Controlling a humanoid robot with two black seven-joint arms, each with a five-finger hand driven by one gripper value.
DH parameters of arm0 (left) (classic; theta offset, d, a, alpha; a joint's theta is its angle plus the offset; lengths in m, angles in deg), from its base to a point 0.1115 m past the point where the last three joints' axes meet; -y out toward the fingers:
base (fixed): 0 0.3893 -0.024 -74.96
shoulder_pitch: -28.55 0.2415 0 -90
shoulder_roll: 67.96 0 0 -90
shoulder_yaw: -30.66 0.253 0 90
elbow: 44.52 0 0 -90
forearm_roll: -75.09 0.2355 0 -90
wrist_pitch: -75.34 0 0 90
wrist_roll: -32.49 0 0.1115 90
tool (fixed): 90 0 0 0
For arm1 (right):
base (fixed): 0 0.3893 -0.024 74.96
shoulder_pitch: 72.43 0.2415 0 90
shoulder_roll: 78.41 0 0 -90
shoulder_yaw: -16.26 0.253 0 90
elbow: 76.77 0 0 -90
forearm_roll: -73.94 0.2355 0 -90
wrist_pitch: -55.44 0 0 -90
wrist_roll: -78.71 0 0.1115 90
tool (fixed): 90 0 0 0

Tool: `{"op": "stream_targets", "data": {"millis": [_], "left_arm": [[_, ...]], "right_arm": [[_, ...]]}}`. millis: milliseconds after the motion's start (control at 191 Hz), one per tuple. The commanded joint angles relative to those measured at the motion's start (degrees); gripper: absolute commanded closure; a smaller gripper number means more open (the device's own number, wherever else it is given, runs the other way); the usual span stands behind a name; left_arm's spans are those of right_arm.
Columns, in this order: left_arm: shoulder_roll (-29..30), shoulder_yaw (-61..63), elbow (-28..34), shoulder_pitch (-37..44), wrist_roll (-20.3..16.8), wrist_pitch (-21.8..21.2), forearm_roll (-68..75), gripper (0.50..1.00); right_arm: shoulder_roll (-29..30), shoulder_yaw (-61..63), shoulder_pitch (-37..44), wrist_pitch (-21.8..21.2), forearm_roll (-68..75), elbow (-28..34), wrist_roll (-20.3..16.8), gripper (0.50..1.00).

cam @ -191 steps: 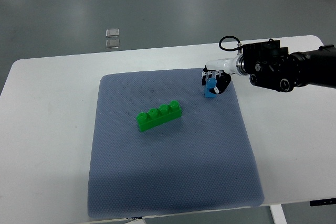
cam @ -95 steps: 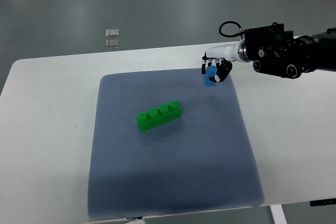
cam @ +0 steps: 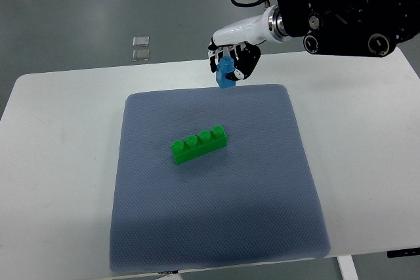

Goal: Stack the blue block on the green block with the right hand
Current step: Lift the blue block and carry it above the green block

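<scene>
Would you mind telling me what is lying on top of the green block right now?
Nothing rests on the green block; its four studs show bare. The blue block is held in the right hand, away from it. The fingers cover part of the blue block.

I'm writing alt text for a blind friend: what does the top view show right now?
The robot's right hand holds a small blue block in the air above the far edge of a grey-blue mat on a white table. A long green block with four studs lies on the mat, nearer the camera. The left arm is out of view.
</scene>
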Motion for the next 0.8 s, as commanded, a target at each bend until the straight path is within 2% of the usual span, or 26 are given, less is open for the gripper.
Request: {"op": "stream_targets", "data": {"millis": [0, 168, 461, 797], "left_arm": [[0.0, 0.0, -0.07, 0.0, 0.0, 0.0, 0.0, 0.5], [0.0, 0.0, 0.02, 0.0, 0.0, 0.0, 0.0, 0.5], [0.0, 0.0, 0.02, 0.0, 0.0, 0.0, 0.0, 0.5], [0.0, 0.0, 0.02, 0.0, 0.0, 0.0, 0.0, 0.5]], "right_arm": [[2.27, -0.7, 3.88, -0.04, 0.29, 3.17, 0.32, 0.977], [6.41, -0.79, 6.44, -0.04, 1.25, 3.97, 0.32, 0.975], [10.98, 0.18, 5.39, 0.66, 9.16, 4.06, -0.03, 0.975], [11.16, 0.18, 0.47, 4.35, 13.47, 3.35, -0.29, 0.973]]}}
